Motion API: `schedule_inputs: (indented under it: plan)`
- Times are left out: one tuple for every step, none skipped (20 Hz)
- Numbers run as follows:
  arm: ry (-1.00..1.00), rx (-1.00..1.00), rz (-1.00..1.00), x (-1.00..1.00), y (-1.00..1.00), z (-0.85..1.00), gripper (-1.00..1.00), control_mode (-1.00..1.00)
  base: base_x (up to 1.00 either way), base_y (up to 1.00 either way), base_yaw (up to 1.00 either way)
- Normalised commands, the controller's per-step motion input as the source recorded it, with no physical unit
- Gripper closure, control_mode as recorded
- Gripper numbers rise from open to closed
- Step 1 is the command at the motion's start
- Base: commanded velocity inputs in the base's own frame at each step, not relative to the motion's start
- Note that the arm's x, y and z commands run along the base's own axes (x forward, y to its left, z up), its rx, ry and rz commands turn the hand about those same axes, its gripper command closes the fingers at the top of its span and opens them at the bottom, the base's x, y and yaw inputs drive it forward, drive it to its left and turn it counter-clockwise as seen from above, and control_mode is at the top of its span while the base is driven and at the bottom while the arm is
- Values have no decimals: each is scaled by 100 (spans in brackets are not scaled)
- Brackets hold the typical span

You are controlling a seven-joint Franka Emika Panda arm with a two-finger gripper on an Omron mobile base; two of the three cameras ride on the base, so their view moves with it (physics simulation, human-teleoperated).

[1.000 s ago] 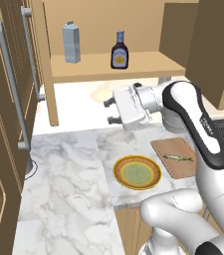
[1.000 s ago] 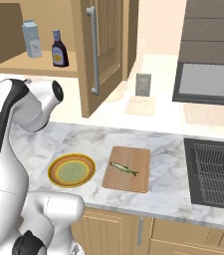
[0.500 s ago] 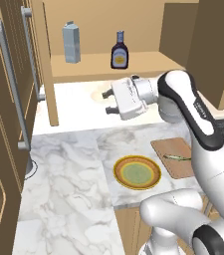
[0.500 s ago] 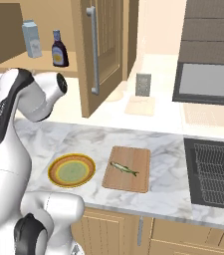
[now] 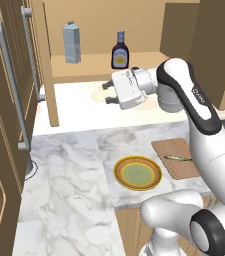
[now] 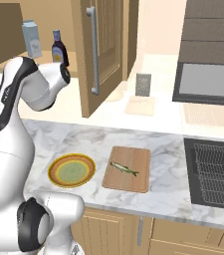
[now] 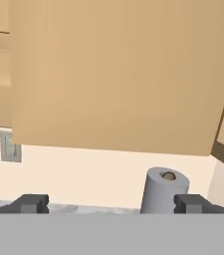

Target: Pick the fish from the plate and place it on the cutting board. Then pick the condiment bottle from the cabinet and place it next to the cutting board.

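While our gripper (image 5: 106,93) hangs with its fingers spread apart and holding nothing, just below the cabinet (image 5: 104,70) shelf, the condiment bottle (image 5: 119,51) stands on that shelf above it, right of a grey-blue carton (image 5: 71,43). We see the fish (image 6: 124,169) lying on the cutting board (image 6: 128,168), beside the plate (image 6: 71,170).

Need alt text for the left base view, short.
White robot arm reaches its gripper toward a dark condiment bottle on the cabinet shelf. Below, a fish lies on the cutting board beside the plate.
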Motion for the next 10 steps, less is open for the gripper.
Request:
schedule_inputs:
  plan:
    - [0, 0, -3, 17, -8, 13, -100, -100, 0, 0, 0]
    - [0, 0, -4, 11, -10, 11, -100, -100, 0, 0, 0]
    - [0, 0, -5, 10, -11, 9, -100, -100, 0, 0, 0]
    - [0, 0, -7, 5, -12, 7, -100, -100, 0, 0, 0]
    - [0, 0, -7, 3, -12, 7, -100, -100, 0, 0, 0]
    - [0, 0, -8, 0, -12, 7, -100, -100, 0, 0, 0]
    - [0, 0, -9, 0, -12, 6, -100, -100, 0, 0, 0]
    - [0, 0, -9, 0, -13, 6, -100, -100, 0, 0, 0]
    - [0, 0, -10, 0, -13, 7, -100, -100, 0, 0, 0]
    - [0, 0, -10, 0, -12, 8, -100, -100, 0, 0, 0]
